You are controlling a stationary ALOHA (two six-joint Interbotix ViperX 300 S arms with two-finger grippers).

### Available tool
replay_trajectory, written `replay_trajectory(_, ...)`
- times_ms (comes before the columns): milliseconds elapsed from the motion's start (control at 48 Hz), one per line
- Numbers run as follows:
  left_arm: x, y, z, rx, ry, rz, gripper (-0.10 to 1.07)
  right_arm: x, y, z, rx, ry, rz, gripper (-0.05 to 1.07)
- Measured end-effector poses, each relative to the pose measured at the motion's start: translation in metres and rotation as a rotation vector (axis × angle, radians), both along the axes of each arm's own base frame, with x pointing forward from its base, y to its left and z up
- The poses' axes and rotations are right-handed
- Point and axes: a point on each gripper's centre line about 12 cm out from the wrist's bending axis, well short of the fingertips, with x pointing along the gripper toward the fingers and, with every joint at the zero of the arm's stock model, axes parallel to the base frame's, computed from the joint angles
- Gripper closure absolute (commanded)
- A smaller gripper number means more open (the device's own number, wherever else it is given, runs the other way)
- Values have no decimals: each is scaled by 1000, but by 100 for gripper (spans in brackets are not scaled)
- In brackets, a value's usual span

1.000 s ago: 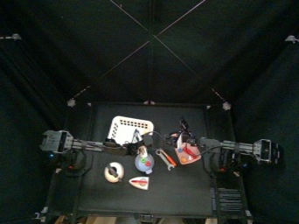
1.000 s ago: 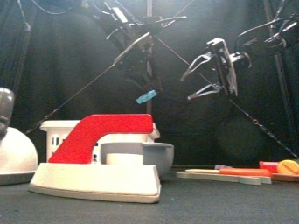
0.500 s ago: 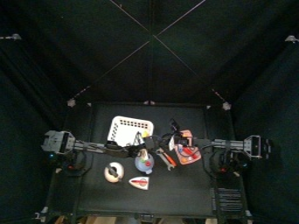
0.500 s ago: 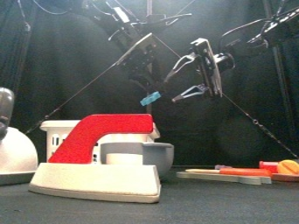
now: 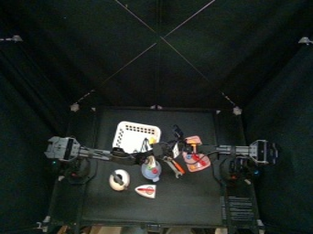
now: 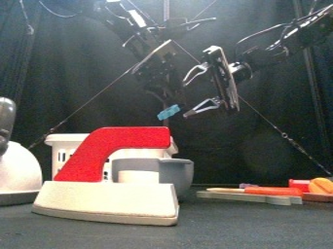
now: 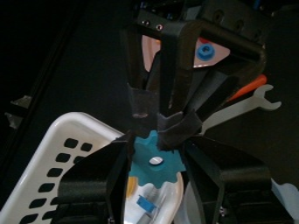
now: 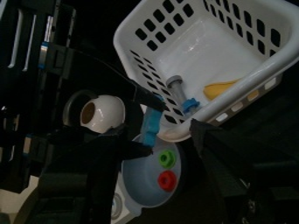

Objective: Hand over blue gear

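The blue gear (image 7: 156,161) (image 6: 166,113), light blue and toothed, hangs in the air over the middle of the table. My left gripper (image 7: 159,171) is shut on it, one jaw on each side of its rim. My right gripper (image 6: 194,109) has reached in from the right and faces the left one, its jaws open. Its fingertips (image 7: 143,108) stand right at the gear's far edge; I cannot tell whether they touch it. In the right wrist view the gear (image 8: 151,131) shows edge-on between the open right jaws.
Below the grippers stand a white slotted basket (image 5: 138,133) (image 6: 78,148), a round dish (image 5: 150,169) with small parts, a white domed lid and a red-and-white wedge piece (image 6: 111,180). A tray (image 5: 196,163) with red and orange parts lies at the right.
My right gripper has swung left and down, from well apart to right at the gear. The left gripper and the gear have stayed almost still.
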Motion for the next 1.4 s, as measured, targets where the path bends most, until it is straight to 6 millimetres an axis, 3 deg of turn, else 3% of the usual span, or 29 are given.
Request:
replay_trajectory(479,3,-2,3,9,-16,-20,21,8,-2,-8,1,20,1,15)
replay_trajectory(1000,4,1,-1,6,-10,-10,19,10,0,-7,11,18,4,43)
replay_trajectory(1396,4,3,-2,-10,-19,10,1,9,0,-8,12,19,1,44)
